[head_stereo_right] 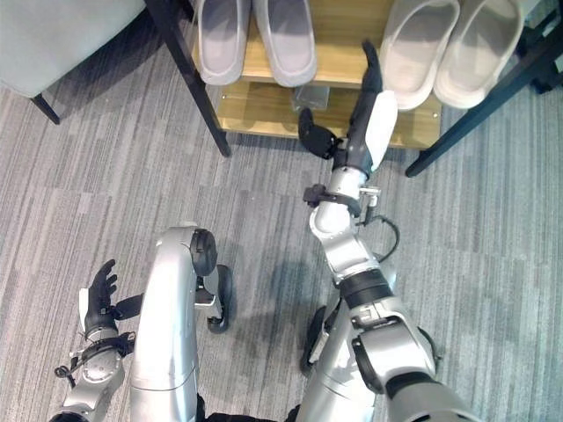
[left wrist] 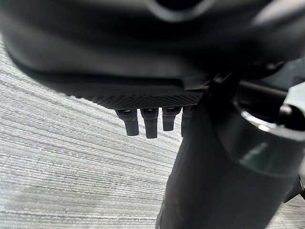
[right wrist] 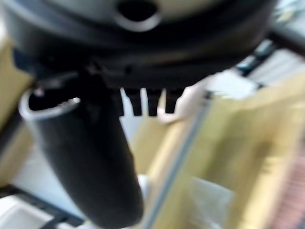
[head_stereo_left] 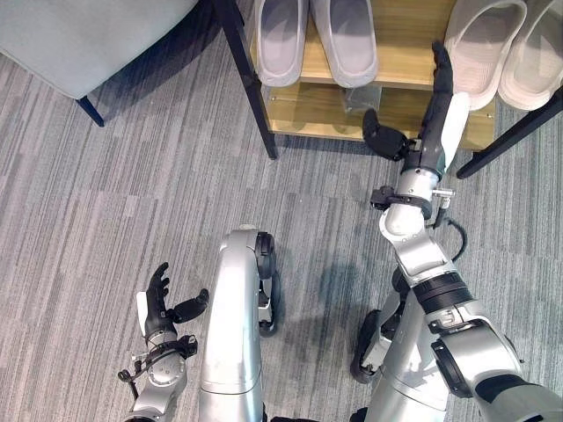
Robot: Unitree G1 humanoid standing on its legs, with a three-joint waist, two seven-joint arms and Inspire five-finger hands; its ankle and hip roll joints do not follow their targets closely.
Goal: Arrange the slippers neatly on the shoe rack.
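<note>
With straight, empty fingers, the right hand [head_stereo_left: 433, 119] at one o'clock could nudge the cream foam slippers [head_stereo_left: 501, 53] askew on the wooden shoe rack [head_stereo_left: 400, 53]; the left hand [head_stereo_left: 163, 309], at seven o'clock, hangs relaxed, holding nothing.

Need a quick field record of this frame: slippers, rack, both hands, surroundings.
grey slippers: pair side by side on the shoe rack's top shelf, left part
cream slippers: pair side by side on the same shelf, right part
shoe rack: wooden shelves, dark frame
right hand: open, fingers straight, raised at the shelf's front edge between the two pairs, holding nothing
left hand: open, low over the carpet, idle
carpet: grey striped
chair: grey, left of the rack
</note>
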